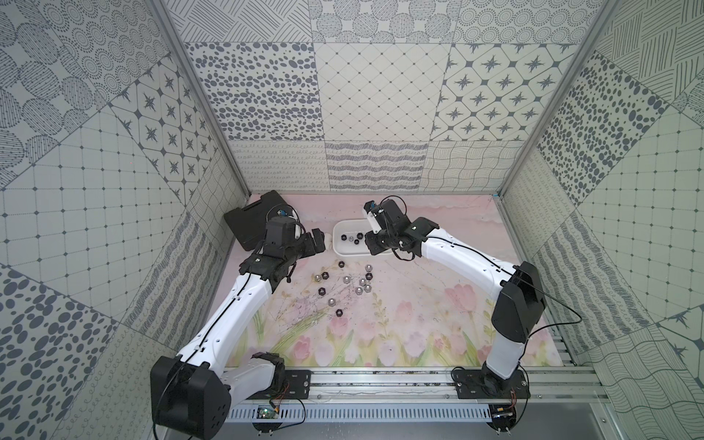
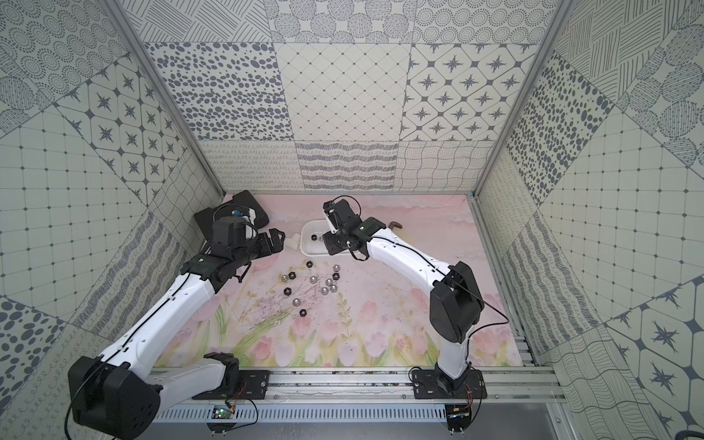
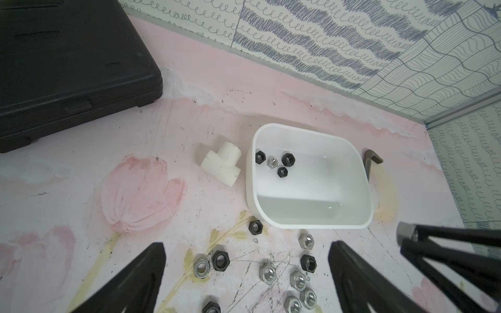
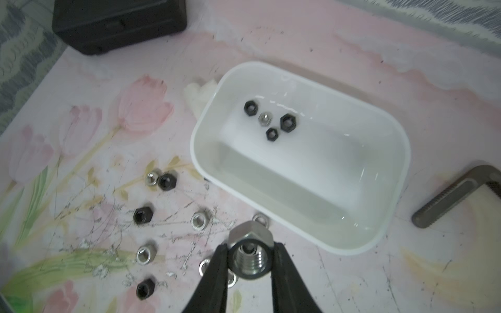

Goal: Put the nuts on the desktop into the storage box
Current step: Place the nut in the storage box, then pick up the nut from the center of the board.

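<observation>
The right hand (image 4: 250,253) is closed on a silver nut (image 4: 250,233), holding it clear of the tabletop (image 1: 419,304) by the 5 o'clock corner of the box (image 4: 298,168). Four nuts (image 4: 267,120), three black and one silver, lie inside the box toward its 9 o'clock end. Loose nuts (image 1: 350,284), black and silver, are scattered on the tabletop at 6 o'clock from the box in both top views. The left hand (image 3: 248,244) hangs open at 9 o'clock from the box.
</observation>
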Robot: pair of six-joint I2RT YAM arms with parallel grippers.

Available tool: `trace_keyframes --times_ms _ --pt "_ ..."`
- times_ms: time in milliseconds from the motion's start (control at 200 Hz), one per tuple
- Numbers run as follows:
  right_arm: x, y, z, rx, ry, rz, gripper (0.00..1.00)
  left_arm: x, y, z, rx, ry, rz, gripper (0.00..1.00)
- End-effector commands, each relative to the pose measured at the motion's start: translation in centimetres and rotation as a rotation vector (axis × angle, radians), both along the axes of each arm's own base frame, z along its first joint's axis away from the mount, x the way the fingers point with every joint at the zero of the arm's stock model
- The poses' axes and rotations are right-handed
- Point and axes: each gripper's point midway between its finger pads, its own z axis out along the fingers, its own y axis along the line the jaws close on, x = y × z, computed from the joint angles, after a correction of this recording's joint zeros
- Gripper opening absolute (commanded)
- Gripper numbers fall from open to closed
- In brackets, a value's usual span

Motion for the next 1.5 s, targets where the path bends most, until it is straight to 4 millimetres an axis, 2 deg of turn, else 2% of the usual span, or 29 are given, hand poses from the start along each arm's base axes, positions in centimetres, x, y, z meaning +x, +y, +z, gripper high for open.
trace_keyframes --times_ms 0,190,475,725,871,1046,1146,1316,1396,1496 --pt "2.1 1.0 -3.9 -0.031 0.054 0.030 0.18 0.1 -0.3 0.2 -0.005 -0.007 -0.010 0.99" --pt "5.8 1.2 -8.7 -0.104 0.072 0.000 0.18 0.4 -0.5 0.1 -0.018 -0.005 -0.017 0.99" --pt "9.2 0.6 -13.6 -0.128 0.116 -0.063 0.19 0.4 -0.6 0.1 -0.012 0.005 -0.022 0.99" --pt "10.5 0.8 -15.2 -0.145 0.125 -0.073 0.20 0.4 -0.5 0.0 -0.007 0.007 -0.018 0.99" --pt "10.6 1.5 -15.7 -0.137 0.136 -0.057 0.25 0.4 -0.6 -0.2 -0.009 0.013 -0.022 0.99" --pt "11.1 2.4 -14.8 -0.111 0.118 -0.039 0.39 0.4 -0.6 -0.3 -0.009 0.012 -0.025 0.99" --pt "11.3 2.7 -13.4 -0.100 0.091 -0.036 0.46 0.3 -0.6 -0.1 -0.007 0.008 -0.025 0.99" --pt "10.2 3.5 -8.0 -0.060 0.000 -0.015 0.49 0.2 -0.5 0.0 -0.007 0.005 -0.025 0.99" --pt "8.7 3.8 -5.0 -0.037 -0.051 0.007 0.49 0.2 -0.6 0.0 -0.009 0.006 -0.027 0.99" --pt "5.6 3.4 -2.7 -0.022 -0.072 0.040 0.50 0.2 -0.6 0.0 -0.008 0.007 -0.029 0.99"
